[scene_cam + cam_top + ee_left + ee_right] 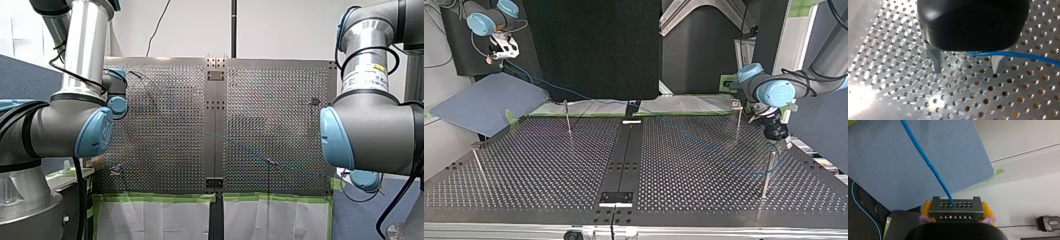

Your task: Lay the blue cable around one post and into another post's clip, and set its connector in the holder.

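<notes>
- My right gripper (957, 213), its yellow pads clamped on the dark connector (955, 205), hangs high beyond the table (549, 175) at the top view's left.
- The blue cable (925, 161) trails from the connector across the perforated table toward my left gripper (966, 70).
- That gripper hovers low, its metal fingers apart. The cable passes just beside one finger, and neither finger grips it.
- Likely risk: with that end loose, a pull from my right arm could drag the cable clear of the nearby post (769, 172), or snag it on the far post (567, 117).
- The connector is in the gripper, so the holder stands unfilled; which fixture is the holder cannot be told. The post clips are too small to read.
</notes>
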Available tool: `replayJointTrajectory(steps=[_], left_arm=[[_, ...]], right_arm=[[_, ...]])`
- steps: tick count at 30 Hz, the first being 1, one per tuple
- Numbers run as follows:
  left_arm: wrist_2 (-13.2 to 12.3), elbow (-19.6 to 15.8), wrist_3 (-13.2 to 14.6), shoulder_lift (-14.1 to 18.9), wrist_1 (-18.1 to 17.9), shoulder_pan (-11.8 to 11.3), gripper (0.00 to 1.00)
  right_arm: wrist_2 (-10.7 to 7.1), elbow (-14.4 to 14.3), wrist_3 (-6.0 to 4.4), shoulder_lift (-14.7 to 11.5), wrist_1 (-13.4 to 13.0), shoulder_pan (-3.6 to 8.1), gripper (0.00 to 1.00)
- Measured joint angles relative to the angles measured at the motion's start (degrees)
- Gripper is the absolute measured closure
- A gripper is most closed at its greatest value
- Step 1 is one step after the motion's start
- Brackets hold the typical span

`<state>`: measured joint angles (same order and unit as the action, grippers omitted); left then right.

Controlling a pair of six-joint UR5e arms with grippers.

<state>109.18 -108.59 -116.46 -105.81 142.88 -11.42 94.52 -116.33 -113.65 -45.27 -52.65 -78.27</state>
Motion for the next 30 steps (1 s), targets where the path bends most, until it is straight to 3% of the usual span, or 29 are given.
replayJointTrajectory(steps=[7,13,30], left_arm=[[3.1,0.0,3.4,0.3,0.5,0.4,0.00],[2.1,0.0,5.6,0.3,0.6,0.8,0.00],[-6.3,0.0,-1.9,3.1,2.3,1.7,0.00]], right_arm=[[-0.43,0.0,0.00,0.0,0.0,-0.04,1.00],[-0.46,0.0,-0.04,0.0,0.0,-0.06,1.00],[-0.49,0.0,-0.12,0.0,0.1,-0.08,1.00]])
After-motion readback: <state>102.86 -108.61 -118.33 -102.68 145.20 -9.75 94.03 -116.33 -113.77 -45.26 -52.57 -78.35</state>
